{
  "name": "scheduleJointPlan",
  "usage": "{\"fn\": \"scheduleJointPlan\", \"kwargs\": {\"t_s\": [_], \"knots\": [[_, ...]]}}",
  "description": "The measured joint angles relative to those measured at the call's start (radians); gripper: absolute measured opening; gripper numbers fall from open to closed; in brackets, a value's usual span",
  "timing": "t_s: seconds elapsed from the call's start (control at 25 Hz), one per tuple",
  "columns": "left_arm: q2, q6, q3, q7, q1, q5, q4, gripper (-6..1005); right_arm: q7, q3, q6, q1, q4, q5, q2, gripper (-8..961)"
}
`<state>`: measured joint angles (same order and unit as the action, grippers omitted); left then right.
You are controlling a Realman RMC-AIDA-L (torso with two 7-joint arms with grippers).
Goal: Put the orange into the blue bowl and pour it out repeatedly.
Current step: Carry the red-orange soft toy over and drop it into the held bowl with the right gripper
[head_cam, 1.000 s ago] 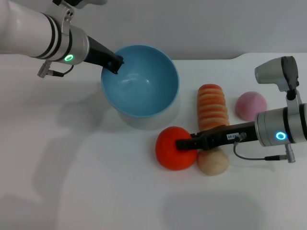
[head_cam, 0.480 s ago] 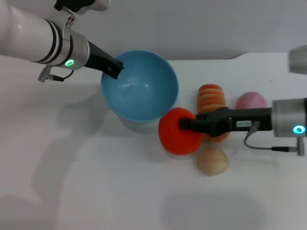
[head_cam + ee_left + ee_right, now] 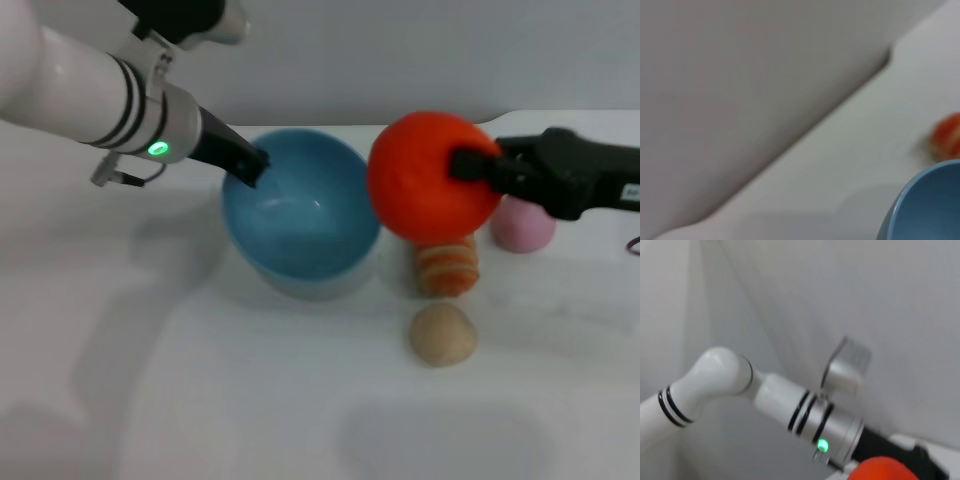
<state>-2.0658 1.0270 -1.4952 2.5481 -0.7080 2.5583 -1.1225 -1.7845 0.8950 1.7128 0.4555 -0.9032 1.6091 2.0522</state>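
Observation:
In the head view my right gripper (image 3: 468,168) is shut on the bright red-orange orange (image 3: 425,180) and holds it in the air, just right of the blue bowl (image 3: 300,225). The orange's top shows in the right wrist view (image 3: 882,469). My left gripper (image 3: 252,165) is shut on the bowl's far left rim. The bowl stands on the white table and looks empty. The bowl's rim shows in the left wrist view (image 3: 927,205).
An orange-and-cream striped roll (image 3: 446,267) lies right of the bowl, partly hidden by the orange. A tan ball (image 3: 443,334) sits in front of it. A pink ball (image 3: 524,226) lies at the far right under my right arm.
My right gripper has lifted the orange off the table and carried it up and back, to beside the bowl's right rim. The left arm has shifted slightly with the bowl.

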Motion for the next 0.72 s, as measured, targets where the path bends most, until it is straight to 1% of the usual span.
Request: {"fn": "scheduleJointPlan", "kwargs": {"t_s": [0.12,0.2,0.32,0.44,0.52,0.72], "knots": [[-0.003,0.054,-0.023,0.010,-0.021,-0.039,-0.007,-1,0.024,-0.031,0.008,0.002,0.005,-0.003,0.004,50],[-0.003,0.081,-0.046,0.007,-0.032,-0.096,-0.015,-2,0.057,-0.036,0.001,0.011,0.039,-0.002,0.008,39],[-0.002,0.077,-0.088,0.001,-0.034,-0.140,-0.030,-2,0.087,-0.028,-0.025,0.038,0.116,0.012,0.007,24],[-0.002,0.067,-0.110,-0.001,-0.035,-0.149,-0.034,-2,0.090,-0.024,-0.072,0.076,0.186,0.062,0.004,44],[-0.002,0.056,-0.117,-0.001,-0.037,-0.150,-0.034,-2,0.089,-0.026,-0.097,0.088,0.205,0.093,0.004,57],[0.000,0.044,-0.109,-0.001,-0.034,-0.150,-0.032,-2,0.091,-0.027,-0.148,0.086,0.211,0.101,0.008,91]]}}
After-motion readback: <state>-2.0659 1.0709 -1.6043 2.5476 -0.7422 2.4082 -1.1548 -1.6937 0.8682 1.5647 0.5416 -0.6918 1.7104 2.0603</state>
